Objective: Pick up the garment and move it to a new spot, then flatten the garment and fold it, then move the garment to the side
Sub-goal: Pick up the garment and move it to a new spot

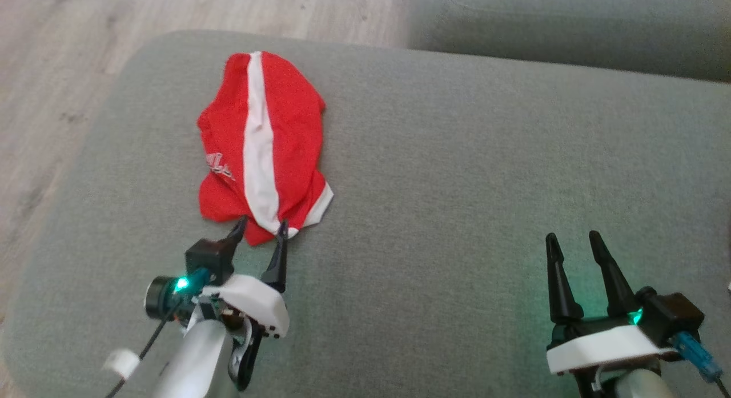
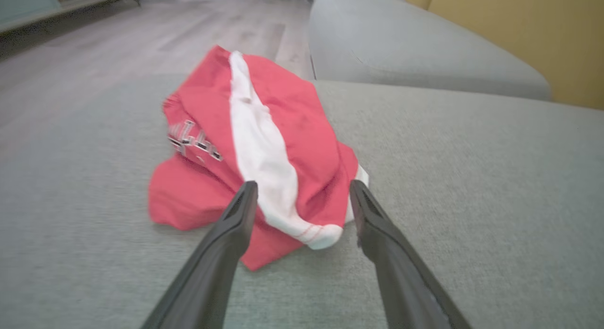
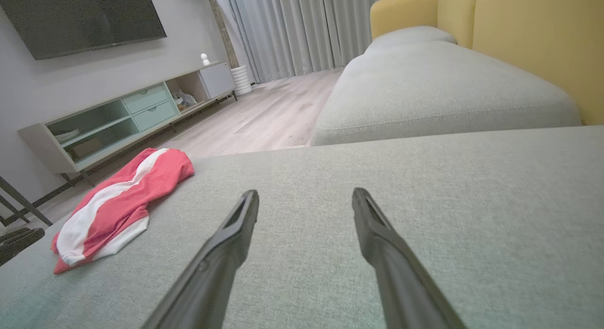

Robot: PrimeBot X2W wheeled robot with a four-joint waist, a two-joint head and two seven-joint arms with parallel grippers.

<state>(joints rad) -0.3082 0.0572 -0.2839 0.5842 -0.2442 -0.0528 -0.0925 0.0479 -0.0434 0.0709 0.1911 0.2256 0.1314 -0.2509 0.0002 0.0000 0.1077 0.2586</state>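
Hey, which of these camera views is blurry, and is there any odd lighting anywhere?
Left wrist view: red garment and cushion smeared, likely motion blur. Head view: slightly soft, green glow on the cushion beside the right gripper. Right wrist view: sharpest, evenly lit, wide-lens bending.

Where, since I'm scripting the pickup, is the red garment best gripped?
Probably the near hem of the garment, where the white stripe ends in a raised fold. Come in low from the robot's side with the left gripper: its open fingers flank that fold, while the rest lies flatter.
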